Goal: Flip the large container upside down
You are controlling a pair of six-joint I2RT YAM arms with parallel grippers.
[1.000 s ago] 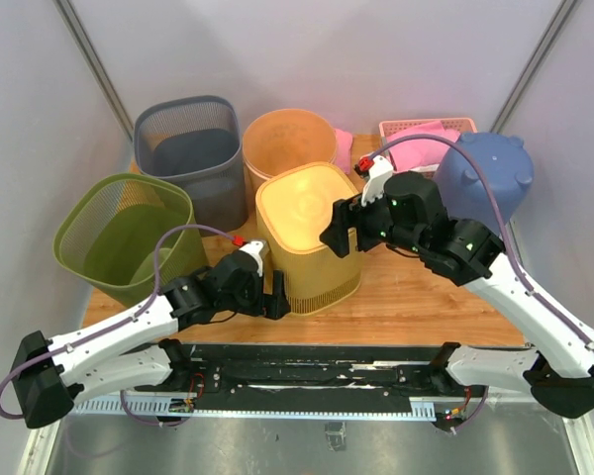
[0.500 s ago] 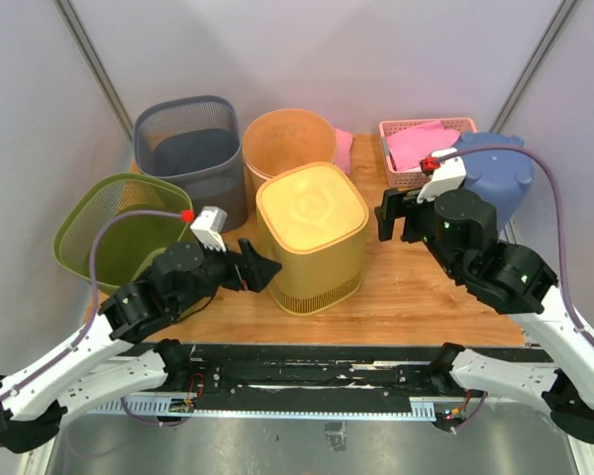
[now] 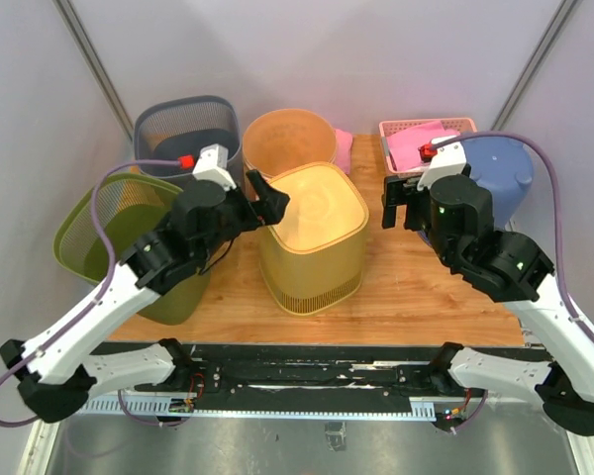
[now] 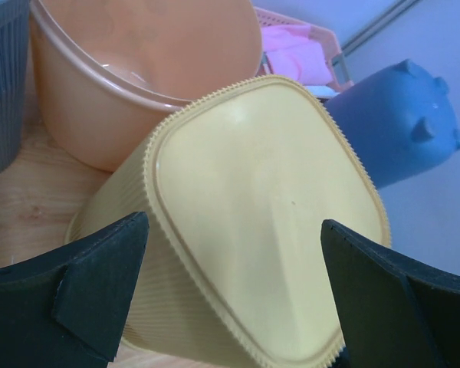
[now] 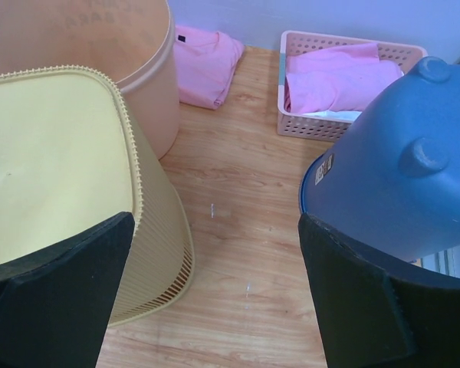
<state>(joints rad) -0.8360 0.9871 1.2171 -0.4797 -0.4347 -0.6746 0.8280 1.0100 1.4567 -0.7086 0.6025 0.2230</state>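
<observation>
Since a second ago both arms have let go of the yellow container (image 3: 312, 237) and pulled away: the left gripper (image 3: 267, 196), then low against its near left side, has risen to its upper left corner, and the right gripper (image 3: 401, 210) has backed off to the right, well apart from it. Both grippers stand spread wide with nothing between their fingers. The container has not shifted; it sits base up, rim down on the bench (image 3: 396, 297), just ahead of the left gripper and ahead-left of the right one. Under the left arm is the green mesh bin (image 3: 89, 228), partly covered by it. To the right gripper's right is the blue container (image 3: 510, 173), also base up, half hidden behind that arm in the top view. Beyond the yellow container stands the orange bucket (image 3: 289, 139), very close to it; whether they touch is unclear. Further left is the grey mesh bin (image 3: 183, 134). Just beyond the right gripper are a folded pink cloth (image 5: 207, 65) and the pink basket (image 5: 291, 46) holding more cloth
</observation>
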